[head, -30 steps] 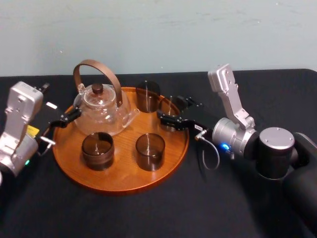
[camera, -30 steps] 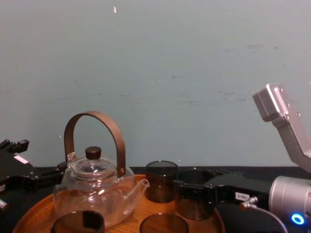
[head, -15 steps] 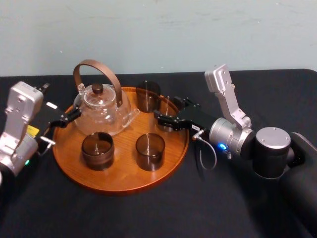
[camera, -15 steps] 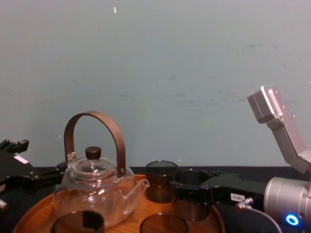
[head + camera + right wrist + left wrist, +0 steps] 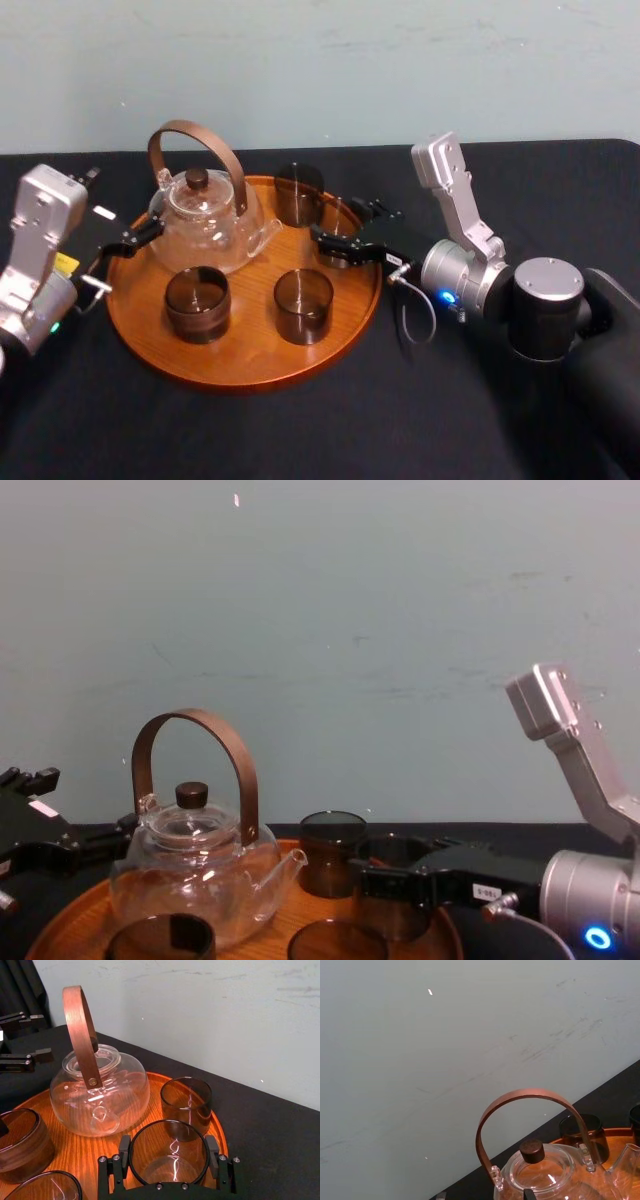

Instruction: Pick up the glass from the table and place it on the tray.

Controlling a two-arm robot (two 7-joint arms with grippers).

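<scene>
- One smoky glass (image 5: 170, 1160) sits pinched between the fingers of the right gripper (image 5: 342, 232), just inside the right rim of the round wooden tray (image 5: 250, 350); I cannot tell whether its base touches the wood.
- Three more glasses and a glass teapot (image 5: 205, 215) stand on the tray.
- Left gripper (image 5: 42, 1035) rests beside the tray's left edge, over the black table (image 5: 300, 430), fingers spread.

1. Right gripper (image 5: 169, 1154): I see its fingers (image 5: 124, 1150) pressed on either side of one glass (image 5: 170, 1170), over the tray (image 5: 75, 1155).
2. Teapot (image 5: 100, 1095): clear, wooden handle upright, on the tray beside that glass.
3. Second glass (image 5: 186, 1102): on the tray, just beyond the gripped one.
4. Third glass (image 5: 20, 1142), fourth glass (image 5: 42, 1187): on the tray, near the teapot.
5. Table (image 5: 280, 1140): black.
</scene>
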